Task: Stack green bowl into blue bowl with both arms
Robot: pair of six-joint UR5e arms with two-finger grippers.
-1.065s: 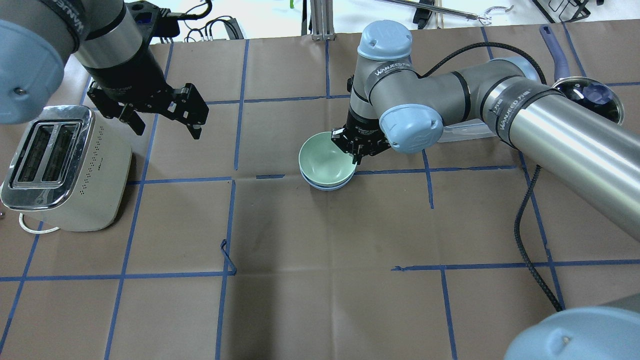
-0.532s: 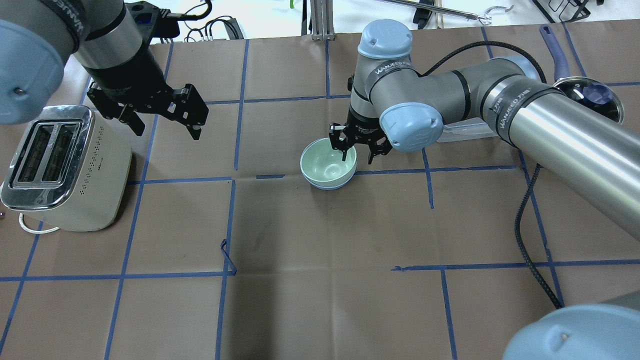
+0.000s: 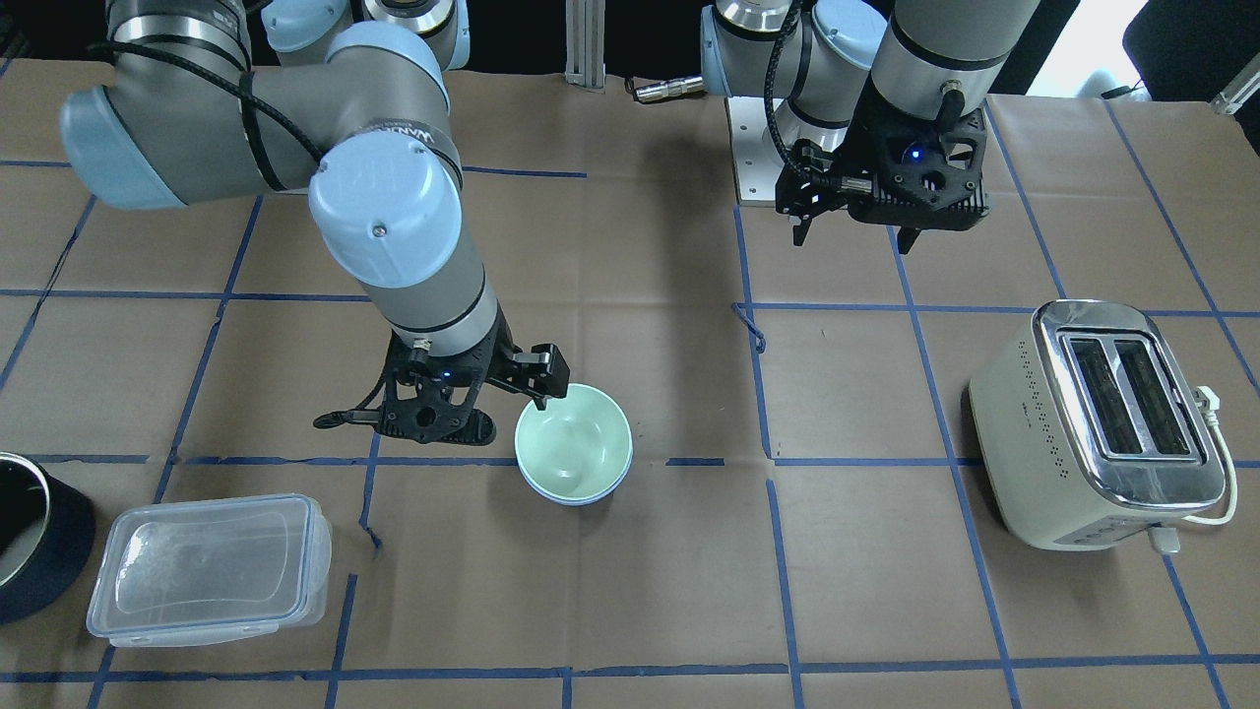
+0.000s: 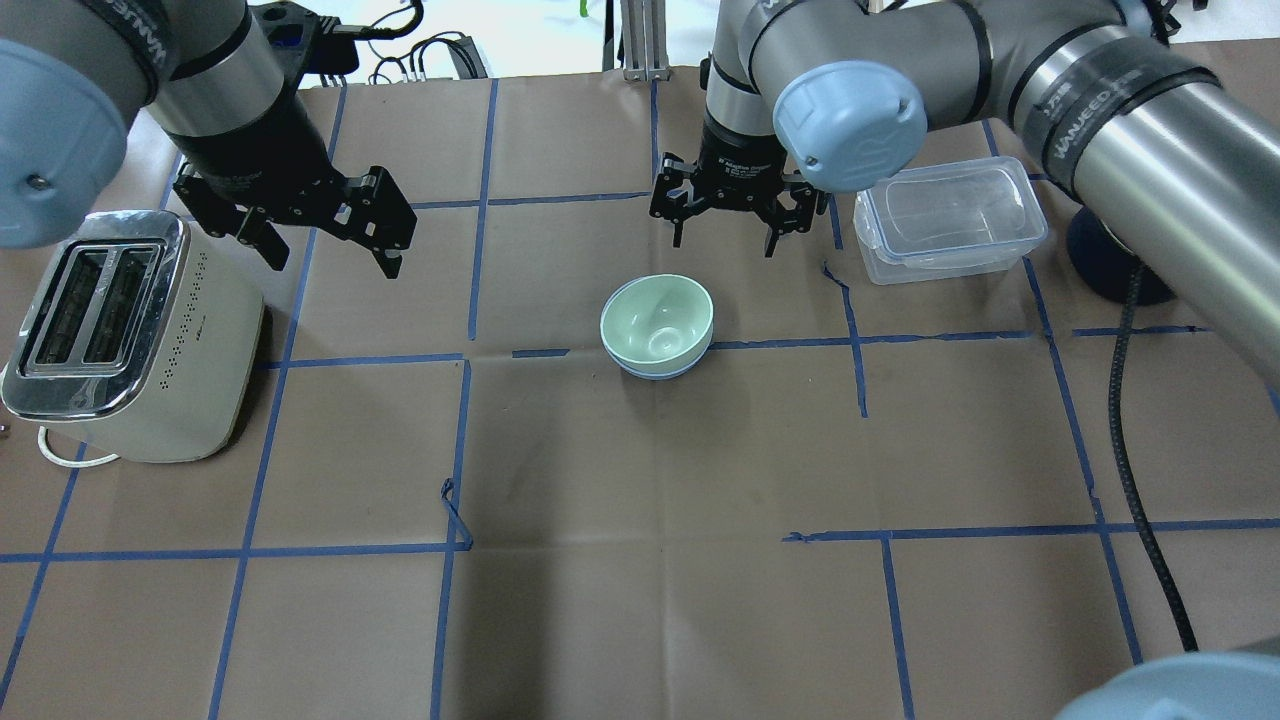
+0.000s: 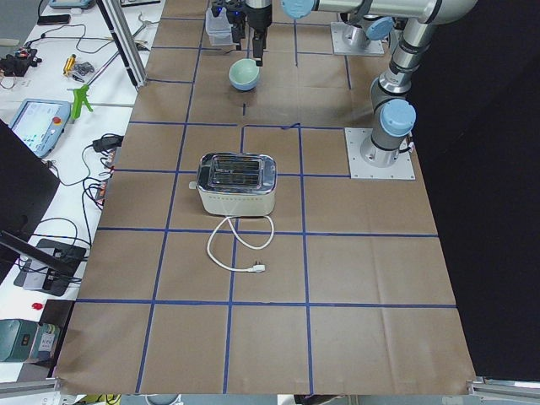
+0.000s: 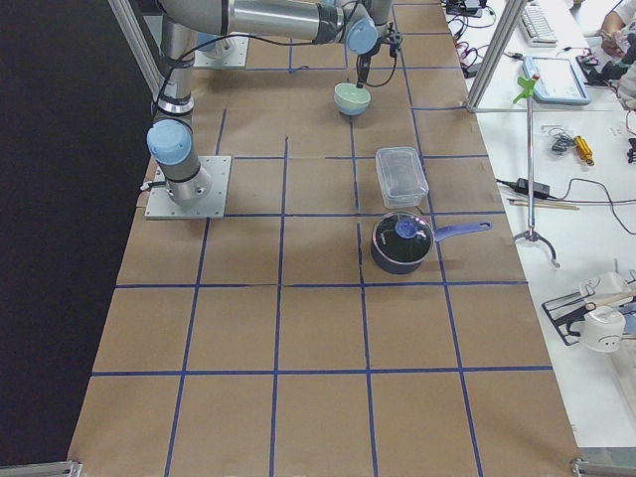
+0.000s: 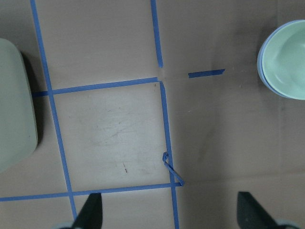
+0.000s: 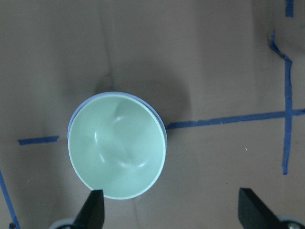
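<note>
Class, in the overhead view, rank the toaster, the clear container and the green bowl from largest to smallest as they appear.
1. toaster, clearly the largest
2. clear container
3. green bowl, the smallest

Our left claw (image 4: 335, 258): upper left of the overhead frame, pointing down, fingers spread wide, holding nothing. Our right claw (image 4: 725, 240): top centre, pointing down, fingers spread, likewise holding nothing.

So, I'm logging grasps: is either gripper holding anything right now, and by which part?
Nothing is held. The left gripper and right gripper both have open, empty jaws; the green bowl sits nested in the blue bowl, untouched.
</note>
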